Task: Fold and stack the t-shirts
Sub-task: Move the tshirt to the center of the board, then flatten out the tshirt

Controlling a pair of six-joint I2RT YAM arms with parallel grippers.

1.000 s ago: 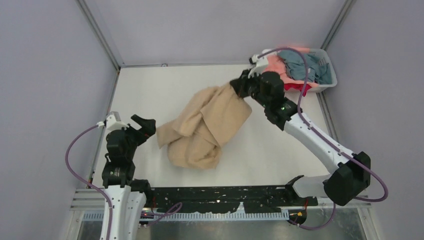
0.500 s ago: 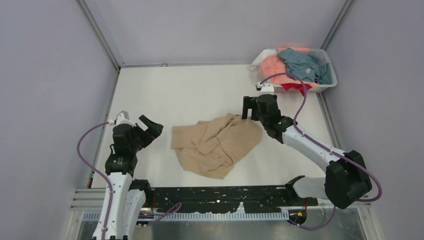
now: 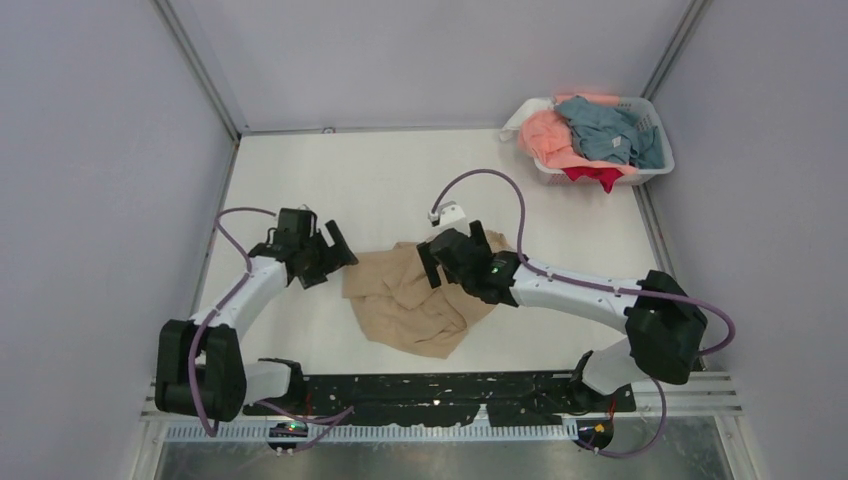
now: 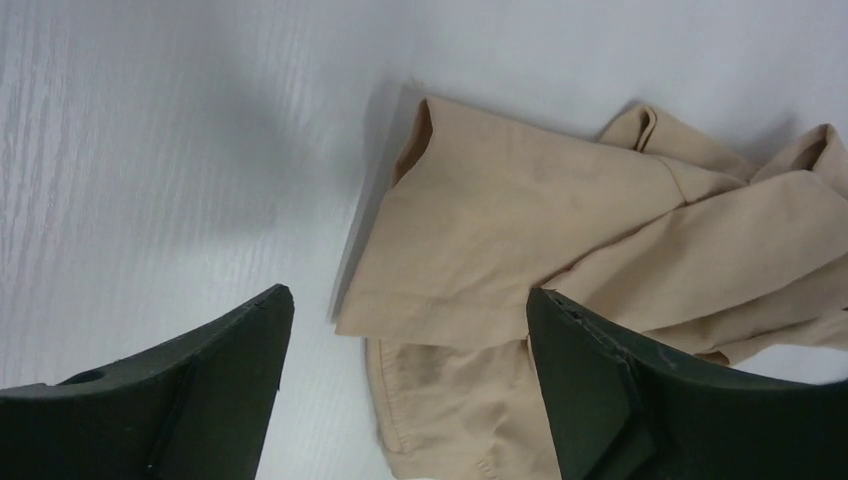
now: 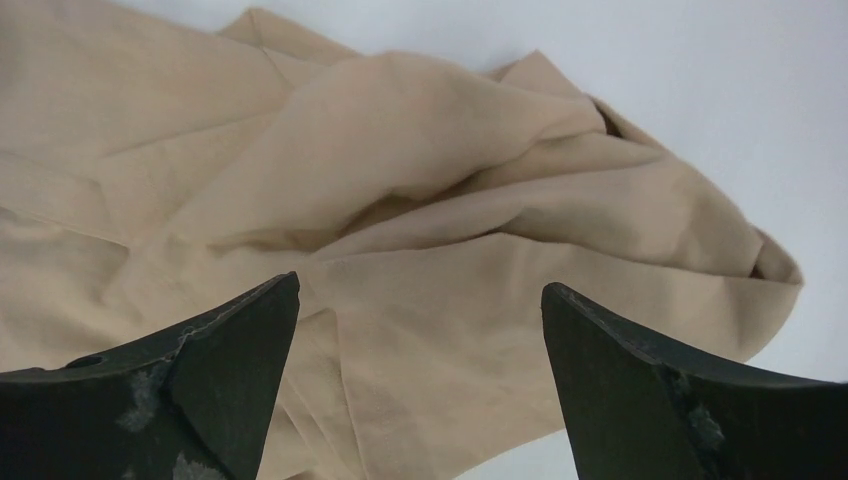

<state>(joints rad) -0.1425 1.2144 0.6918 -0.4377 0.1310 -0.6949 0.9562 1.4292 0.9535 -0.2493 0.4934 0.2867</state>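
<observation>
A large tan-beige t-shirt (image 3: 415, 305) lies crumpled in the middle of the white table. My left gripper (image 3: 338, 258) hovers open at the shirt's left edge; in the left wrist view its fingers (image 4: 408, 293) straddle a hemmed corner of the tan shirt (image 4: 520, 210) without touching it. My right gripper (image 3: 432, 264) is open just above the shirt's upper middle. In the right wrist view the gripper (image 5: 420, 282) has only rumpled tan fabric (image 5: 420, 160) below the gap. Salmon-pink (image 3: 545, 138), grey-blue (image 3: 605, 130) and red (image 3: 592, 176) t-shirts lie piled in the basket.
A white slotted basket (image 3: 655, 165) stands at the table's back right corner. Grey walls close in the left, back and right sides. A purple cable (image 3: 490, 180) loops above the right arm. A black rail (image 3: 440, 385) runs along the near edge.
The right gripper let go of the tan shirt, which dropped crumpled onto the table. The right arm swung down and left over it. The left arm reached forward to the shirt's left edge.
</observation>
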